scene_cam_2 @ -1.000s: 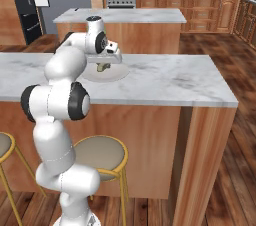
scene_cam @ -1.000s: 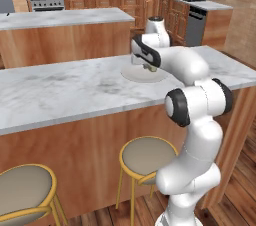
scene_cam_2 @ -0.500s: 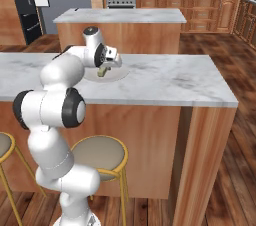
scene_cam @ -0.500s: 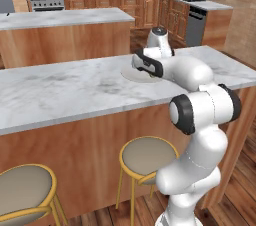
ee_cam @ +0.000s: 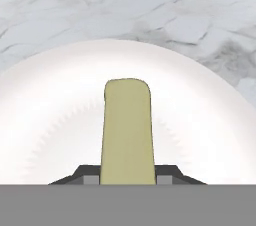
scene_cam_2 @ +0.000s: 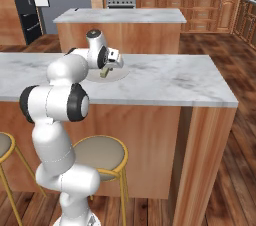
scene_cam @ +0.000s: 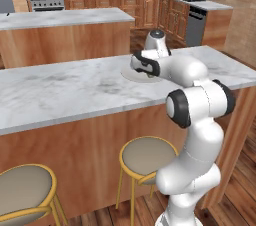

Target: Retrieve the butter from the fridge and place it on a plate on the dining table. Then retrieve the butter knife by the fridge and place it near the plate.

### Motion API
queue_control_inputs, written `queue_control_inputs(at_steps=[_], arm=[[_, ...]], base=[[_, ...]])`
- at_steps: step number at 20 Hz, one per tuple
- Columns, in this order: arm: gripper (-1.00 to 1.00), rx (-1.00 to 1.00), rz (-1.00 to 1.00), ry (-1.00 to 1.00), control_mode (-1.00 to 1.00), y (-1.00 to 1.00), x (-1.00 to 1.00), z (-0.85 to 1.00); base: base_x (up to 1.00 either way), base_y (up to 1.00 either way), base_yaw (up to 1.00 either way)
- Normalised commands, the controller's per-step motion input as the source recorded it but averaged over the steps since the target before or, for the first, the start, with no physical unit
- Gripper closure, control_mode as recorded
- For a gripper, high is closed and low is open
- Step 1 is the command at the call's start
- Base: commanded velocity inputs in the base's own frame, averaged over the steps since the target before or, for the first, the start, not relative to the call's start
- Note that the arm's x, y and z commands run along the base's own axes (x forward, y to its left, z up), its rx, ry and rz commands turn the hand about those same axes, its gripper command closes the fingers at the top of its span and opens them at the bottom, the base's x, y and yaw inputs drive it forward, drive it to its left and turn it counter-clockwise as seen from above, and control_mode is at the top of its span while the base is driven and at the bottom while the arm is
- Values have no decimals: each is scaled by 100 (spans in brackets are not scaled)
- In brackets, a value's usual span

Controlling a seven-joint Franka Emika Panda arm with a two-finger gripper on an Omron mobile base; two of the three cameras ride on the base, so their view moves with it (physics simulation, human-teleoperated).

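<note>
1. My arm is glossy white, built of rounded, bulging segments.
2. Dark black bands ring my joints.
3. My claw (ee_cam: 127,180) ends in two small dark finger tips.

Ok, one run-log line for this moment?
stage: placing butter | gripper: shut on butter | position: over plate on dining table | release: not yet

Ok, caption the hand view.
Hand holding pale-yellow butter stick over round off-white plate on marble table.

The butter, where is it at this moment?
The butter is held in the gripper, directly above the plate on the dining table; in the right base view it hangs just over the plate's middle.
</note>
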Motion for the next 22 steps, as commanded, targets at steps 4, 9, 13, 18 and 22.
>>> queue_control_inputs(at_steps=[4, 9, 13, 18, 22], arm=[[100, 0, 0, 1, -100, 0, 18, 0], [100, 0, 0, 0, -100, 0, 1, 0], [100, -3, 0, 0, -100, 0, 0, -37], [100, -2, 0, 0, -100, 0, 0, -36], [100, 0, 0, 0, -100, 0, 0, -8]], base=[[0, 0, 0], [0, 0, 0], [0, 0, 0], [0, 0, 0], [0, 0, 0]])
